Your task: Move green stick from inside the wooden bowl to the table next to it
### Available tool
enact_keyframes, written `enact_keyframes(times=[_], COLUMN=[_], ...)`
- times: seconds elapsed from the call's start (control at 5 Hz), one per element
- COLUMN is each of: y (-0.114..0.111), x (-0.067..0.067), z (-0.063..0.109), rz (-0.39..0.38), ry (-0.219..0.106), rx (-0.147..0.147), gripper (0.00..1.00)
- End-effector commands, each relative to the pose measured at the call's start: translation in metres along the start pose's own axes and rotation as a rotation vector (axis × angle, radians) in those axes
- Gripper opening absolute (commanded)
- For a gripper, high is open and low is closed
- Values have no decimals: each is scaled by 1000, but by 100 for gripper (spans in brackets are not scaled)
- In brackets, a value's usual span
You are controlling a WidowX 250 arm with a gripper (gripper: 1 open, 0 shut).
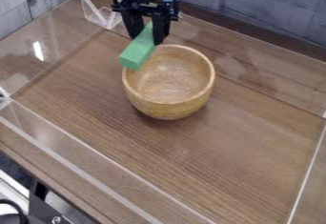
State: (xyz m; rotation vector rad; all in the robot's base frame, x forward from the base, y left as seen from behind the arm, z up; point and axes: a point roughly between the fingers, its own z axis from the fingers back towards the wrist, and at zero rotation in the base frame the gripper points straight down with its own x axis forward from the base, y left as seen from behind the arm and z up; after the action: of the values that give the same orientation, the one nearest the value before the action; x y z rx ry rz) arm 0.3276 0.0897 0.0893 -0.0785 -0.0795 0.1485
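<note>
- Small bright green rectangular block is gripped at its upper end by black two-fingered gripper; fingers clenched on it.
- Block is seen tilted, over/near far-left rim of round light tan wooden bowl; exact clearance can't be told.
- Rim may be clipped by the block's low end if carried too low; bowl could be nudged or block twisted.
- If released too soon, block may be dropped on rim or back inside, not on dark brown wood-grain table.
- If let go high & tilted, block might be toppled.
</note>
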Motion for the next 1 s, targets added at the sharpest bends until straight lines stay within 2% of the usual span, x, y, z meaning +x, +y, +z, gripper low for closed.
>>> enact_keyframes(times=[0.0, 0.4, 0.8], y=[-1, 3, 3], x=[3, -13, -18], z=[3, -9, -5], rz=[41, 20, -42], ry=[-39, -34, -25], rx=[9, 5, -4], gripper=[0, 0, 0])
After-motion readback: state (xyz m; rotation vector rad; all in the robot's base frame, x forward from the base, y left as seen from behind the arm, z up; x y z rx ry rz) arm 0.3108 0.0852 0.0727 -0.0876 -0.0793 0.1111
